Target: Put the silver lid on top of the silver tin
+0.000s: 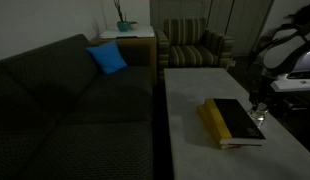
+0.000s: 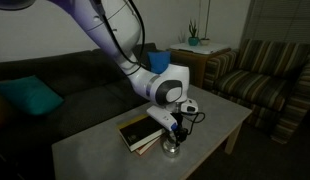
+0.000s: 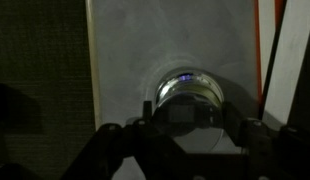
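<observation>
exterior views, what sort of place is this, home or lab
Most likely a home living room or lounge: a dark sofa with a blue cushion, a striped armchair and a low coffee table in front of them.

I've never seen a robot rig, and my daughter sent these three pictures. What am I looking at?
It is one white robot arm with a two-fingered gripper at its end. Two pictures come from cameras standing in the room; the dim third comes from a camera on the arm's wrist, looking down past the gripper. On the pale coffee table lie two stacked books in black and yellow and, beside them, a small round silver tin. The gripper hangs right over the tin, jaws apart. It holds the silver lid between them. A dark sofa stands alongside.
</observation>
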`<state>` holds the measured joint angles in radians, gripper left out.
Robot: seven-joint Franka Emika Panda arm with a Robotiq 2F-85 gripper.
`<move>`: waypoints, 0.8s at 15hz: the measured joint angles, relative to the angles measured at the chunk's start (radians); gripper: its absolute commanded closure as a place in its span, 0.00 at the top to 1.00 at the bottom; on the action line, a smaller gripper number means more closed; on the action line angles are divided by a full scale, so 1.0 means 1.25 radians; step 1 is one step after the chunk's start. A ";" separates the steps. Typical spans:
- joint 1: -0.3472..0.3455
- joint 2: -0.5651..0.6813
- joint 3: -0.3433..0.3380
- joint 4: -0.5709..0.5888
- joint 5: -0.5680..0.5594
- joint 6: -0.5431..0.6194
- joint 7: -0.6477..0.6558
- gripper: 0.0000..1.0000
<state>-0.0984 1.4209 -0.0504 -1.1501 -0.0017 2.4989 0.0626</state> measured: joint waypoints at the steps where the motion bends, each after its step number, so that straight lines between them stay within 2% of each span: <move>1: -0.001 0.014 -0.001 0.022 0.000 -0.006 0.002 0.44; 4: -0.003 0.040 -0.001 0.074 0.000 -0.039 0.002 0.44; 12: -0.004 0.040 0.004 0.085 0.000 -0.107 -0.020 0.44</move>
<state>-0.1034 1.4710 -0.0455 -1.0436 -0.0017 2.3652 0.0375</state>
